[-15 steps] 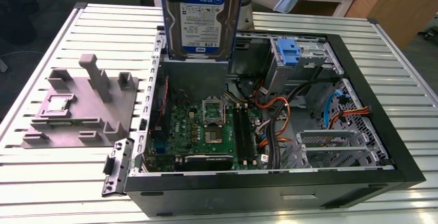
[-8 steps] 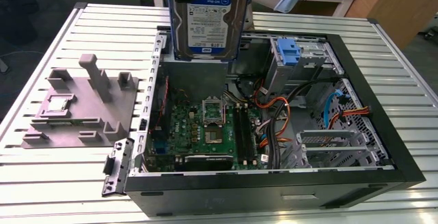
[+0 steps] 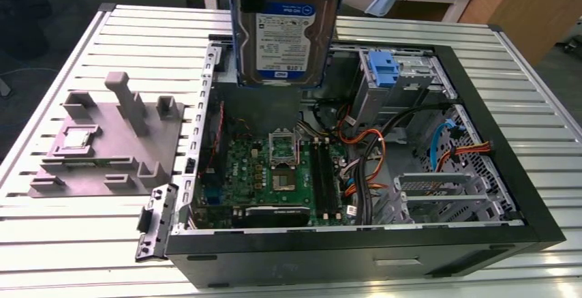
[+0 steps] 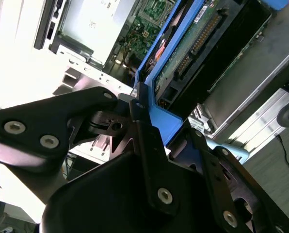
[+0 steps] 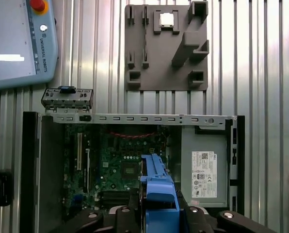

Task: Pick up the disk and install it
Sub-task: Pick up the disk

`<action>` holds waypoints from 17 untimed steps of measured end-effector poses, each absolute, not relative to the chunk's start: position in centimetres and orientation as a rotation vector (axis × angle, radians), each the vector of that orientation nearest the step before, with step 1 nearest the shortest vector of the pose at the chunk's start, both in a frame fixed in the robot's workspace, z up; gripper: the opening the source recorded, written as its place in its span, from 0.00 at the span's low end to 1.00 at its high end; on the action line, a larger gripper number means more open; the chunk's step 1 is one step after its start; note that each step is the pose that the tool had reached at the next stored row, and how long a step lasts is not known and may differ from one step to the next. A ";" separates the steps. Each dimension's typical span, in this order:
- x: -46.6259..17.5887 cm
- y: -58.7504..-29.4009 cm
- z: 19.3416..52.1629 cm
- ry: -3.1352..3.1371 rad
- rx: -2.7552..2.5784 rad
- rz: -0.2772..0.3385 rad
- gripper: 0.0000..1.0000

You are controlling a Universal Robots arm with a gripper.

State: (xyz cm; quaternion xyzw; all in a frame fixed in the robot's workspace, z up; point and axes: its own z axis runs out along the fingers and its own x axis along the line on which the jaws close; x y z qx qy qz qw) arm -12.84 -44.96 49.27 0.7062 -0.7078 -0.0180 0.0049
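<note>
The disk [image 3: 286,28], a silver-grey drive with a white label and blue stripe in a blue carrier, hangs upright above the back of the open computer case [image 3: 509,175]. In the second wrist view my gripper [image 4: 161,124] is shut on the carrier's blue edge, with a black finger [image 4: 147,141] pressed against it. The disk's circuit-board side [image 4: 193,43] faces that camera. The first wrist view looks down past the blue carrier [image 5: 156,187], held between my gripper's [image 5: 156,216] black links, to the motherboard [image 5: 120,165] below.
A grey fixture plate [image 3: 109,141] with upright posts lies on the slatted table at the exterior view's left of the case. Inside the case are a drive bay with a blue latch [image 3: 386,73], a metal cage [image 3: 446,192], orange and black cables [image 3: 373,155] and a power supply [image 5: 205,170]. A teach pendant [image 5: 18,43] lies on the table.
</note>
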 end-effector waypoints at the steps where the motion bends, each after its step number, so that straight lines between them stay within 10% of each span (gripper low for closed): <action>1: -12.4 -45.0 49.3 -2.217 2.212 -0.056 0.37; 17: -7.6 -45.0 49.1 -2.217 2.212 -0.056 0.37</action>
